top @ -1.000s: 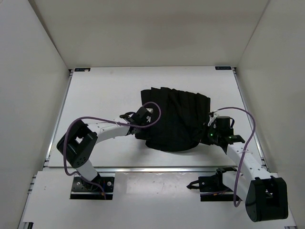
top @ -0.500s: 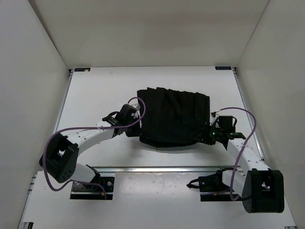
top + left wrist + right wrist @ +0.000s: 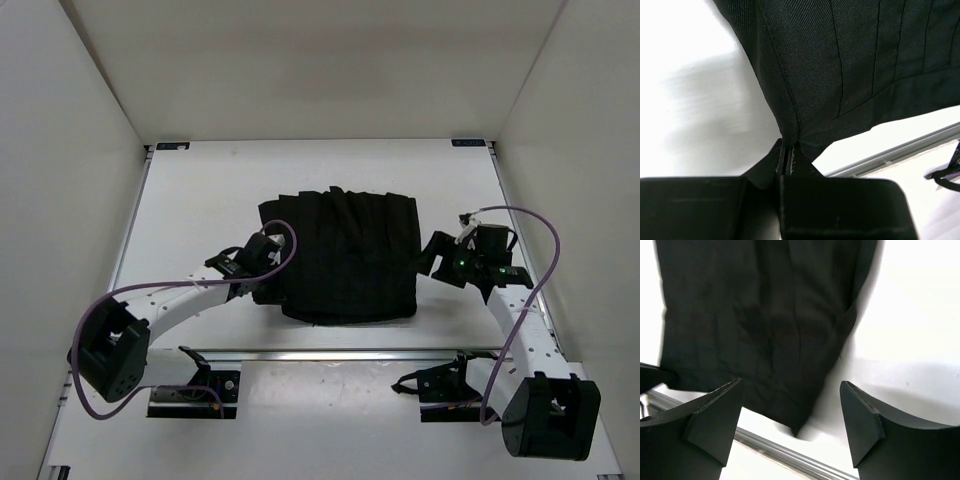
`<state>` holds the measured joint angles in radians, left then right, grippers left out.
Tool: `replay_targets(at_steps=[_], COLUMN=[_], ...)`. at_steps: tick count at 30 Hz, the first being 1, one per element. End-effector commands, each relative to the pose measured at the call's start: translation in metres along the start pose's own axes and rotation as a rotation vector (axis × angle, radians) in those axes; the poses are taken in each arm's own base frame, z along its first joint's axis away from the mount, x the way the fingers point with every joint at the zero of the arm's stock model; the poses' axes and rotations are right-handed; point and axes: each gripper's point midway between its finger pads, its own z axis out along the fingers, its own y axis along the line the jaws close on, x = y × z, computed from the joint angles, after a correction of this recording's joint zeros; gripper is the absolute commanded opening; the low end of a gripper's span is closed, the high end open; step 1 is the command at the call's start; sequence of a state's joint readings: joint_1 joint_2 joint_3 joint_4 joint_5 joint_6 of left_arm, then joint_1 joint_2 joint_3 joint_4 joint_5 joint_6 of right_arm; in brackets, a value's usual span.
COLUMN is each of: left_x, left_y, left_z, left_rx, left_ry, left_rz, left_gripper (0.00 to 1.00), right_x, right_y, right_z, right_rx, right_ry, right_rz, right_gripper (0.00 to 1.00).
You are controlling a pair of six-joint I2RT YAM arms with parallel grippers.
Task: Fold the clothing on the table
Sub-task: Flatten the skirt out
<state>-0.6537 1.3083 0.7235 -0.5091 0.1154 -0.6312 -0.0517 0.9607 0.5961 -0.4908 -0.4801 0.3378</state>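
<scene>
The clothing (image 3: 345,255), a black pleated skirt, lies in a folded block on the middle of the white table (image 3: 200,200). My left gripper (image 3: 268,282) is at its left edge, shut on a pinch of the fabric. In the left wrist view the closed fingers (image 3: 790,150) clamp a fold of the clothing (image 3: 850,60). My right gripper (image 3: 432,256) hovers just off the right edge, open and holding nothing. The right wrist view shows its jaws (image 3: 791,385) standing wide apart above a lower corner of the clothing (image 3: 765,315).
An aluminium rail (image 3: 340,352) runs along the table's near edge, close to the skirt's lower edge. White upright walls (image 3: 80,150) close in the left, right and back. Purple cables (image 3: 530,250) loop from both arms.
The right gripper let go of the skirt, opened wide and rose. The left gripper drew its edge leftward, and the skirt shifted left and squared up.
</scene>
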Motion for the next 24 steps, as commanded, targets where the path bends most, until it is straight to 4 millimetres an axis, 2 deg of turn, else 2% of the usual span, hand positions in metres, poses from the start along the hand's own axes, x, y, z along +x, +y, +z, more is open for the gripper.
replay_targets(at_steps=[1,3,4,5,6,8,10,11,12,15,16,19,22,24], left_x=[0.004,0.005,0.006,0.003,0.002,0.001,-0.001,0.001,-0.002,-0.003,-0.006,-0.003,-0.003,0.001], left_y=[0.008,0.01,0.012,0.011,0.008,0.008,0.011,0.015,0.015,0.022,0.026,0.033,0.04,0.036], left_z=[-0.008,-0.008,-0.008,-0.009,-0.01,-0.01,-0.011,-0.011,-0.012,-0.018,-0.02,-0.022,-0.025,-0.026], left_rx=[-0.016,-0.017,-0.021,-0.02,-0.014,-0.015,-0.026,-0.045,-0.045,-0.055,-0.061,-0.058,-0.068,-0.048], left_ry=[-0.013,-0.014,-0.014,-0.025,-0.029,-0.039,-0.043,-0.037,-0.044,-0.051,-0.073,-0.068,-0.063,-0.04], left_rz=[-0.019,-0.023,-0.025,-0.026,-0.022,-0.018,-0.016,-0.018,-0.019,-0.041,-0.052,-0.068,-0.075,-0.077], left_gripper=[0.0,0.0,0.0,0.0,0.0,0.0,0.0,0.0,0.0,0.0,0.0,0.0,0.0,0.0], right_x=[-0.026,-0.042,-0.041,-0.045,-0.048,-0.032,-0.019,-0.003,0.002,0.024,0.033,0.042,0.034,0.025], right_y=[0.021,0.036,0.038,0.049,0.049,0.049,0.046,0.037,0.032,0.012,0.004,-0.02,-0.034,-0.043], right_z=[-0.012,-0.014,-0.009,-0.008,-0.002,0.018,0.03,0.038,0.039,0.047,0.049,0.047,0.044,0.041], right_rx=[-0.043,-0.055,-0.042,-0.049,-0.032,0.021,0.044,0.066,0.075,0.126,0.138,0.166,0.186,0.21], right_ry=[-0.053,-0.069,-0.047,-0.044,-0.026,0.048,0.103,0.155,0.171,0.22,0.239,0.235,0.188,0.166], right_rz=[-0.029,-0.033,-0.044,-0.089,-0.098,-0.143,-0.147,-0.132,-0.135,-0.13,-0.124,-0.08,-0.048,-0.019], right_gripper=[0.74,0.7,0.67,0.61,0.58,0.36,0.25,0.23,0.21,0.04,0.03,0.0,0.0,0.0])
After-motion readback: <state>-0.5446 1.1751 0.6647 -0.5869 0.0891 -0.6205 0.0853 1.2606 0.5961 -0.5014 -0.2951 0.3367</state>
